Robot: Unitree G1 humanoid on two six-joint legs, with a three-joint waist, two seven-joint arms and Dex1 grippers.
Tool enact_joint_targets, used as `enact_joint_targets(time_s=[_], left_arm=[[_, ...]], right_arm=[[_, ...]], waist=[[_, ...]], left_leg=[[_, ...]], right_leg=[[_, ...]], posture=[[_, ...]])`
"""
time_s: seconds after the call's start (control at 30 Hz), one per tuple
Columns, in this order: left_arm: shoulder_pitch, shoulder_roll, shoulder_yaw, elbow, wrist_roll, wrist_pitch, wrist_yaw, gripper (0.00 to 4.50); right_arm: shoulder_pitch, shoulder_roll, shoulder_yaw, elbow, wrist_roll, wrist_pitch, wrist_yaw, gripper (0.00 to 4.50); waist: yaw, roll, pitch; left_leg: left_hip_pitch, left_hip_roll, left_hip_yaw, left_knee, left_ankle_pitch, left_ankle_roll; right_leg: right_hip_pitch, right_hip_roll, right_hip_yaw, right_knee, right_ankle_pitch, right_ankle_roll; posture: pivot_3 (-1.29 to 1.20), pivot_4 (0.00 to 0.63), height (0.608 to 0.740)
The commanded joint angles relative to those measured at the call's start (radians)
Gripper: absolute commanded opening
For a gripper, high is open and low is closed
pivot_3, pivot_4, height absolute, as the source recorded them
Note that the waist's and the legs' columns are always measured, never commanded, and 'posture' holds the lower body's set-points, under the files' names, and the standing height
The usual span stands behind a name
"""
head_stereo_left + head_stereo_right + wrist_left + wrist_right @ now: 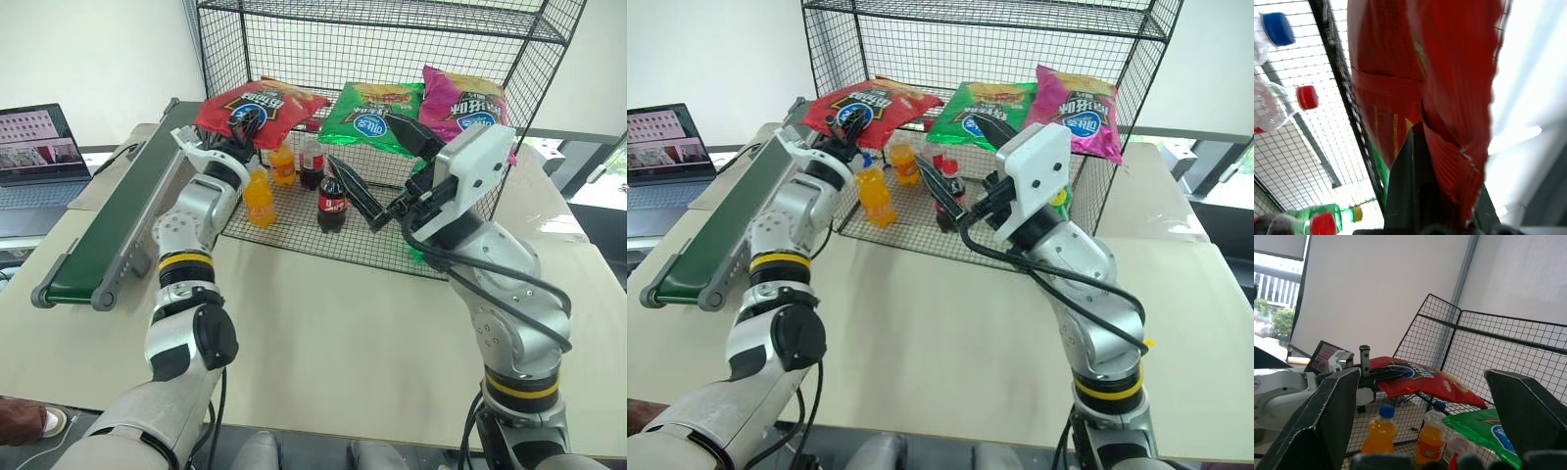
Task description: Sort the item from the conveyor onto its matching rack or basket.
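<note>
In the left eye view, the left gripper [238,135] is pinched on the near edge of the red chip bag [263,106], which lies on the mesh shelf of the black wire rack [392,39] beside a green chip bag [377,113] and a magenta chip bag [462,103]. The dark green conveyor [113,230] runs along the tabletop [343,333] at the left. The right gripper [387,176] hangs spread and empty before the rack. In the left wrist view, red foil is clamped between the fingers [1413,191]. The right wrist view shows orange soda bottles [1378,431] under the red bag.
</note>
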Motion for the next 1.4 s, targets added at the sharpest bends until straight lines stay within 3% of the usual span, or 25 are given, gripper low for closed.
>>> enact_joint_targets(time_s=[0.03, 0.23, 0.27, 0.33, 0.5, 0.6, 0.9, 1.0, 1.1, 1.2, 1.4], left_arm=[[-0.103, 0.002, 0.019, 0.089, 0.050, -0.099, -0.017, 0.02], [-0.200, 0.027, 0.065, 0.268, 0.114, -0.210, -0.045, 0.02], [-0.206, 0.031, 0.070, 0.283, 0.123, -0.217, -0.048, 0.27], [-0.213, 0.036, 0.079, 0.302, 0.134, -0.219, -0.059, 0.78], [-0.197, 0.046, 0.080, 0.264, 0.151, -0.140, -0.067, 3.00], [-0.084, 0.036, 0.040, 0.056, 0.138, 0.013, -0.030, 4.38], [0.250, 0.001, -0.006, -0.627, -0.092, 0.356, 0.292, 4.45], [0.381, 0.104, -0.092, -0.827, -0.089, 0.472, 0.284, 4.45], [0.577, 0.268, -0.246, -1.023, 0.053, 0.511, 0.181, 4.45], [0.804, 0.380, -0.407, -1.143, 0.277, 0.380, 0.053, 4.45], [0.990, 0.355, -0.591, -1.039, 0.700, -0.030, -0.006, 4.45]], right_arm=[[-0.016, 0.007, 0.013, -0.032, -0.026, 0.018, -0.026, 4.50], [0.005, 0.004, 0.008, -0.048, -0.048, 0.033, -0.038, 4.50], [0.008, 0.005, 0.003, -0.051, -0.049, 0.036, -0.039, 4.50], [0.012, 0.004, -0.004, -0.054, -0.049, 0.038, -0.040, 4.50], [0.026, 0.004, -0.011, -0.057, -0.049, 0.035, -0.038, 4.50], [0.062, 0.004, -0.005, -0.053, -0.048, 0.021, -0.028, 4.50], [0.137, -0.001, -0.013, -0.045, -0.037, -0.008, 0.002, 4.50], [0.221, -0.023, -0.021, -0.069, -0.028, -0.014, 0.030, 4.50], [0.357, -0.034, -0.029, -0.092, -0.036, -0.036, 0.040, 4.50], [0.493, -0.002, -0.028, -0.077, -0.071, -0.080, -0.003, 4.50], [0.667, 0.048, 0.005, 0.001, -0.160, -0.201, -0.048, 4.50]], waist=[[0.000, 0.000, 0.000], [-0.004, 0.000, 0.000], [-0.004, 0.000, 0.000], [-0.005, 0.000, 0.000], [-0.004, 0.000, 0.000], [-0.004, 0.001, 0.000], [-0.004, 0.001, 0.000], [-0.002, 0.001, -0.001], [-0.007, 0.002, -0.001], [-0.006, 0.003, -0.002], [-0.001, 0.000, 0.000]], left_leg=[[0.000, 0.000, 0.000, 0.000, 0.000, 0.000], [0.000, 0.000, 0.000, -0.001, 0.000, 0.000], [0.000, 0.000, 0.000, -0.001, 0.000, 0.000], [0.000, 0.000, 0.000, -0.001, 0.000, 0.000], [0.000, 0.000, 0.000, 0.000, 0.000, 0.000], [0.000, 0.000, -0.001, 0.000, 0.000, 0.000], [0.001, 0.001, -0.002, 0.001, 0.001, -0.001], [0.002, 0.001, -0.002, 0.000, 0.001, -0.001], [0.004, 0.001, -0.002, -0.001, 0.001, -0.002], [0.006, 0.000, -0.001, -0.003, 0.002, -0.004], [0.009, 0.000, 0.000, -0.003, 0.003, -0.006]], right_leg=[[0.000, 0.000, 0.000, 0.000, 0.000, 0.000], [0.000, 0.000, 0.000, -0.001, -0.003, 0.004], [0.000, 0.000, 0.000, 0.000, -0.003, 0.005], [0.000, 0.000, -0.001, 0.000, -0.003, 0.005], [0.000, 0.000, -0.001, 0.000, -0.003, 0.005], [0.000, 0.000, -0.001, 0.001, -0.003, 0.005], [0.001, 0.000, -0.003, 0.005, 0.001, 0.000], [0.001, -0.001, -0.003, 0.004, 0.001, 0.000], [0.003, -0.001, -0.003, 0.004, 0.001, 0.000], [0.003, -0.002, -0.003, 0.003, 0.001, -0.001], [0.002, -0.004, -0.003, 0.000, -0.002, 0.001]], posture=[[0.00, 0.150, 0.738], [0.00, 0.150, 0.738], [0.00, 0.150, 0.738], [0.00, 0.150, 0.738], [0.00, 0.150, 0.738], [0.00, 0.150, 0.738], [0.00, 0.150, 0.738], [0.00, 0.150, 0.738], [0.00, 0.150, 0.738], [0.00, 0.150, 0.738], [0.00, 0.150, 0.738]])
